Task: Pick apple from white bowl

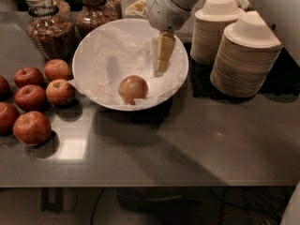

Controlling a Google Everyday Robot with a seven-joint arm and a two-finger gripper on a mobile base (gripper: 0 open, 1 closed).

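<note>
The hand (162, 63) hovers over the white bowl (93, 50), the apple (133, 89) lying free to its lower left; the hand is fully open.

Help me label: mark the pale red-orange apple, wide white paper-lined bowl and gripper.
Apple (133, 89): camera view, front skin.
White bowl (182, 81): camera view, right rim.
Gripper (161, 68): camera view, lower tip, above bowl's right half.

One end effector (162, 65) over one white bowl (180, 78), eight apples (133, 89), two jars (49, 29), two bowl stacks (246, 55).
</note>
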